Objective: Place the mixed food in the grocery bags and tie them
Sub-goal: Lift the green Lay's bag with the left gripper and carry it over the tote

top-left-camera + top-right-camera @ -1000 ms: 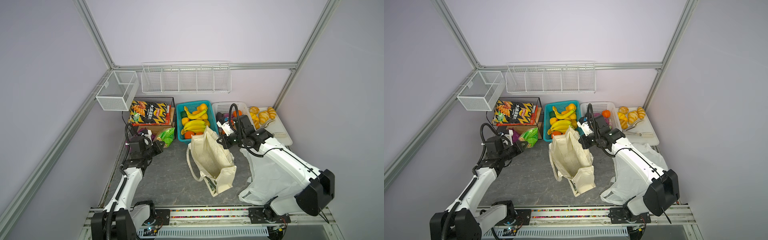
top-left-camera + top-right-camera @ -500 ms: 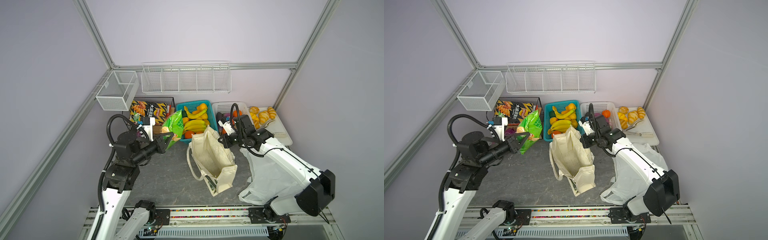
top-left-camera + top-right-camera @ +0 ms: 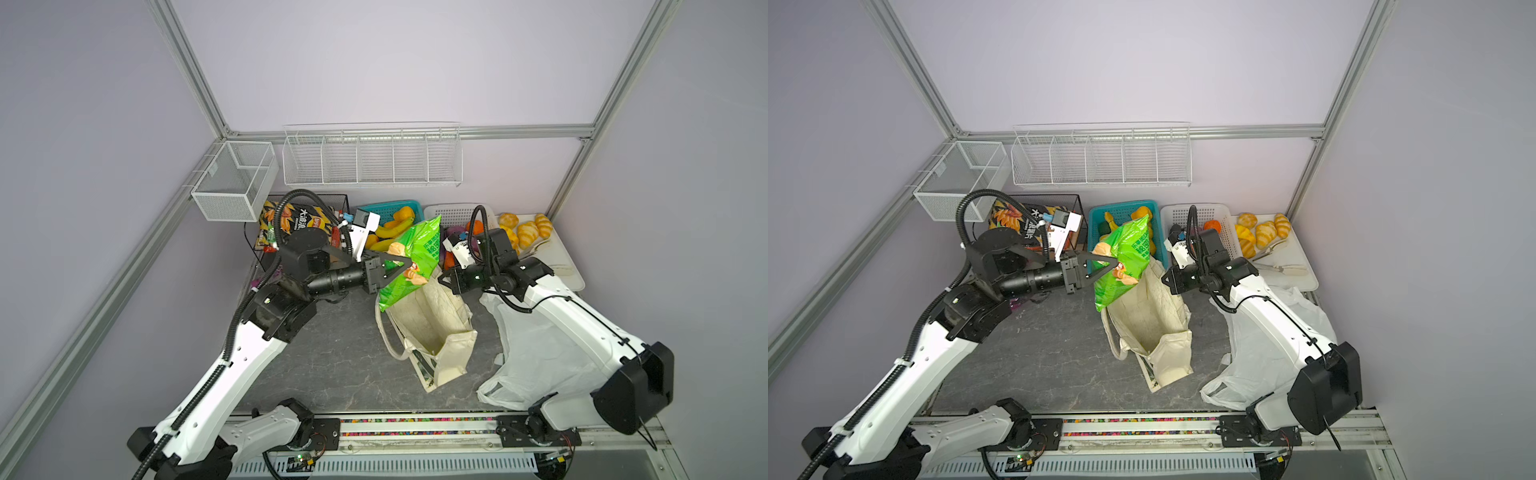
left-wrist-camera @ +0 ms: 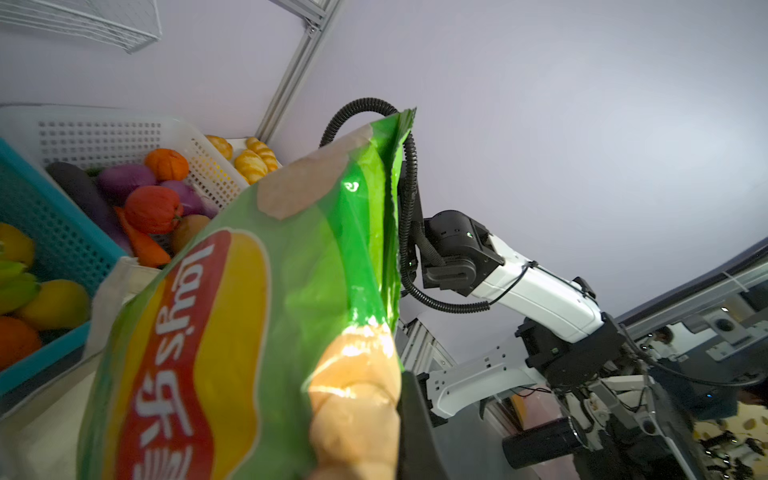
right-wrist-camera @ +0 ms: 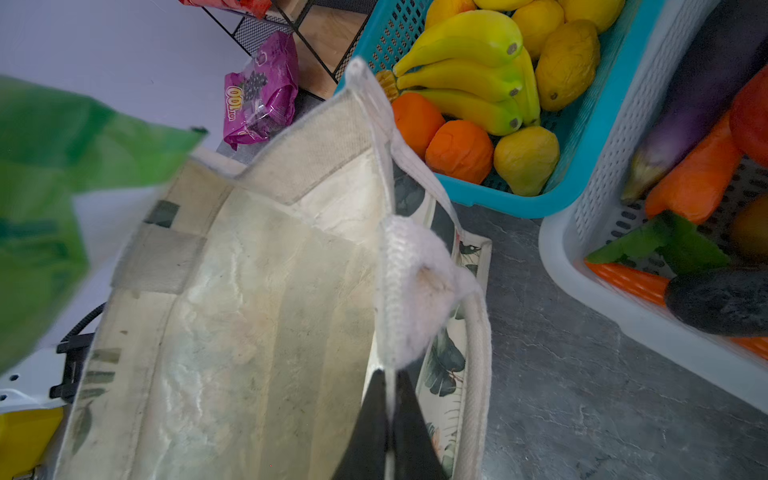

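1. Left gripper [image 3: 406,266] is clamped tight on the glossy green Lay's chip packet [image 3: 415,249]. The packet hangs tilted in the air over the left side of the mouth of the cream canvas tote with rope handles [image 3: 432,324].
2. Right gripper [image 5: 388,386] is pinched closed on the tote's rim beside a handle root, holding the mouth open.
3. The packet's lower corner seems to overlap the tote's left wall. Released there, it could catch the rim and slide down outside.
4. The tote looks limp, so if the rim pinch slipped, the mouth would probably collapse.
5. The crinkly white plastic bag [image 3: 536,353] lies slack under the right arm. The purple snack packet [image 5: 259,91] rests on the table beyond the tote.
6. The surface is a dark grey marbled tabletop [image 3: 332,361], enclosed by pale lilac walls, aluminium posts and white wire racks [image 3: 372,156].
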Robot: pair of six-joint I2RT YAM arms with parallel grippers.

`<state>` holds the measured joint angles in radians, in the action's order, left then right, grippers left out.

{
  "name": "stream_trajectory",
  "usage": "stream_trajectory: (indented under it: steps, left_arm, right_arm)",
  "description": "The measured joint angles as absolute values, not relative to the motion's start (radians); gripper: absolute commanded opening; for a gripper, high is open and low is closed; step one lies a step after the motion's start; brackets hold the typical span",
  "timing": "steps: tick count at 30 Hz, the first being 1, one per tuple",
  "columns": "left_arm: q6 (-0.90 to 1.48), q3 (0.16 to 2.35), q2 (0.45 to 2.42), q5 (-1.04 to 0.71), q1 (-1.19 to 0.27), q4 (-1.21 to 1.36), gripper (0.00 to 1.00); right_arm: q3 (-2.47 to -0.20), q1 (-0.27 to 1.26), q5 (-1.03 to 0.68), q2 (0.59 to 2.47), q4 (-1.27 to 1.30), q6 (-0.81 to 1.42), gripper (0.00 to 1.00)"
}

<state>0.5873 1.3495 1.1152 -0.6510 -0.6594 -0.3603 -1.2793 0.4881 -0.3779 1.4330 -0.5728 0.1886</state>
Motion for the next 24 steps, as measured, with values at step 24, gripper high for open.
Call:
stream_trajectory:
  steps: [24]
  left_arm:
    - [0.704,1.003,1.006,-0.513,-0.667,-0.268,0.0]
  right_arm:
    - [-1.23,0.391,-0.453,1.397,-0.51,0.281,0.07]
